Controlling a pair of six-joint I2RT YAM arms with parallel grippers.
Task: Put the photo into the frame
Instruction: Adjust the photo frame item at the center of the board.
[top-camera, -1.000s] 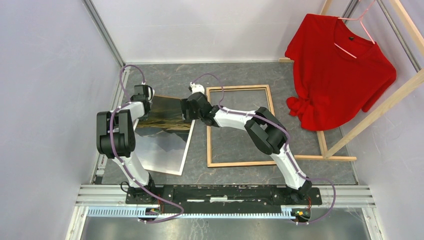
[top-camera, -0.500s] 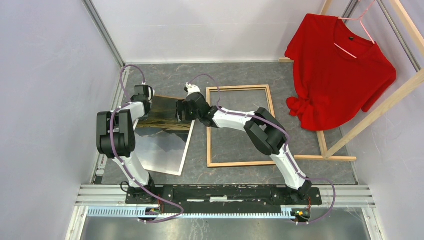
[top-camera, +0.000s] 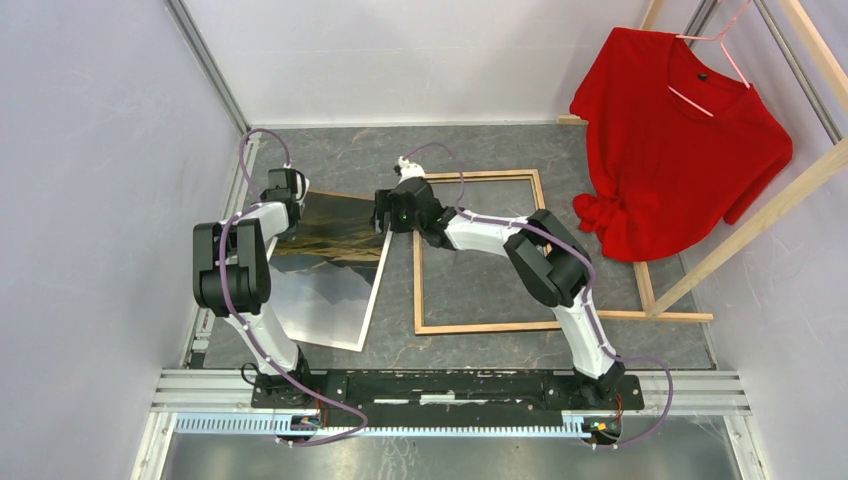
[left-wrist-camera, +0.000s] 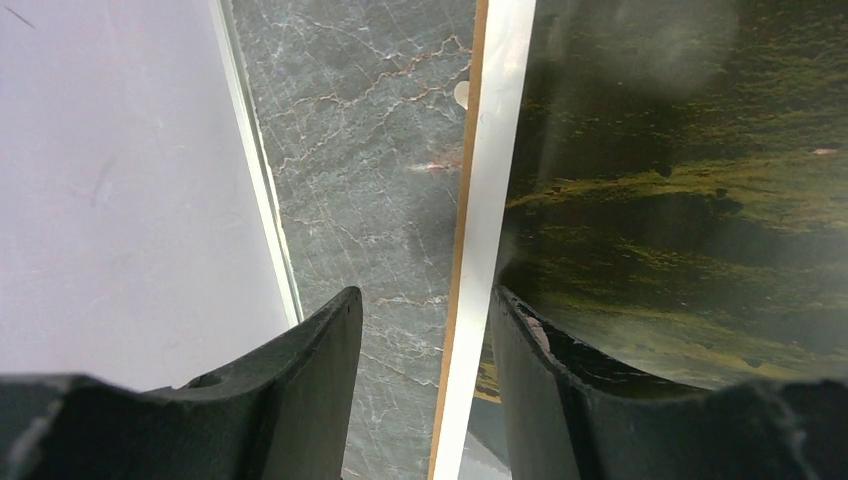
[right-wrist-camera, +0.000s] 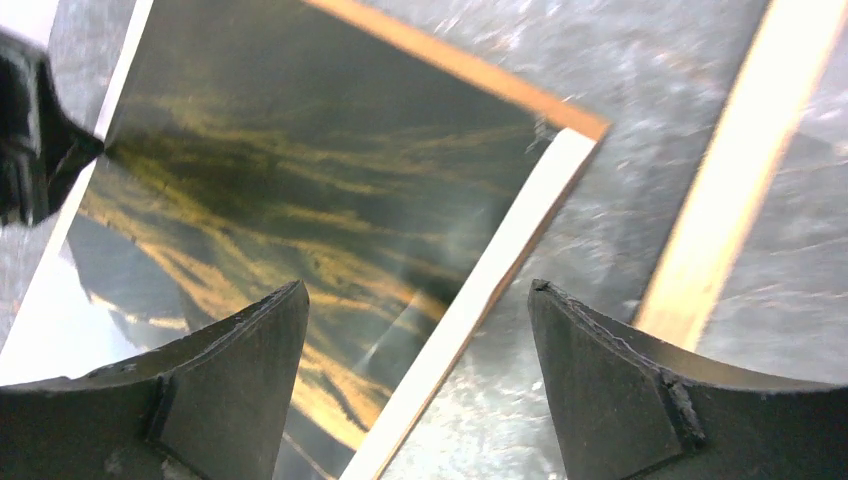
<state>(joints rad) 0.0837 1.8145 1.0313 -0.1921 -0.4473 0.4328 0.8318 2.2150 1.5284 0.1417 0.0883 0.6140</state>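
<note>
Two black fingers of the left gripper stand partly apart astride the photo's glossy white border, clamping nothing; its arm hides the print's left margin. The photo lies flat left of the frame, over a brown board. The right gripper hovers wide open and empty over the corner nearest the frame's pale wood rail.

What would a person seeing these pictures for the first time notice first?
The bright red T-shirt hanging at the far right stands out most. On the grey table lie a large dark-golden landscape photo, left, and a light-wood rectangular frame to its right.
</note>
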